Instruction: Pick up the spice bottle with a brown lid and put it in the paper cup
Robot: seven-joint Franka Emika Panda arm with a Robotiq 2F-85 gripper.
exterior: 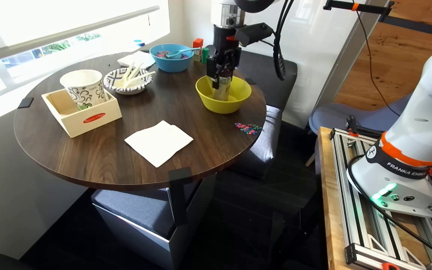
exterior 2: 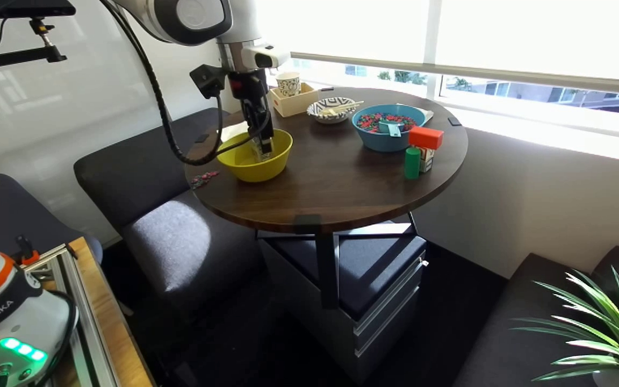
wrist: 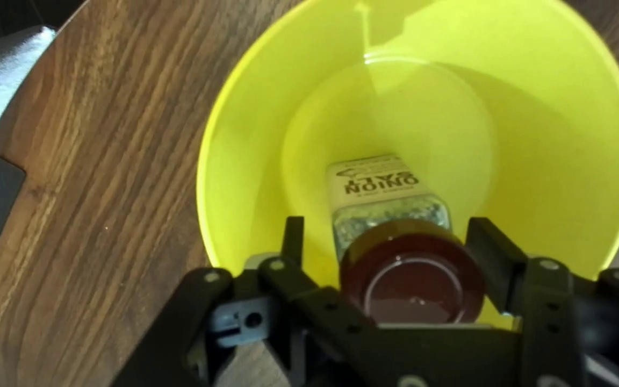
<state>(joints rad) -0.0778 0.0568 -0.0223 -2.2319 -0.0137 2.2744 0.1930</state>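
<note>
The spice bottle, labelled onion salt, has a brown lid (wrist: 414,274) and pale body (wrist: 374,183). It stands inside the yellow bowl (wrist: 218,140), slightly tilted in the wrist view. The bottle (exterior: 222,90) and bowl (exterior: 221,108) also show in an exterior view. My gripper (wrist: 388,219) is open, with its fingers on either side of the lid. There is a gap at the left finger; the right finger is very close to the lid, contact unclear. The paper cup (exterior: 85,90), white with a swirl pattern, stands tilted in a wooden box (exterior: 92,122); it also shows here (exterior 2: 288,84).
A blue bowl (exterior: 171,66) holds colourful bits and a scoop. A patterned bowl (exterior: 128,90) holds pale sticks. A red-topped box (exterior 2: 426,138) and a green container (exterior 2: 412,163) stand near the blue bowl. White napkins (exterior: 159,142) and small beads (exterior: 248,128) lie on the round table.
</note>
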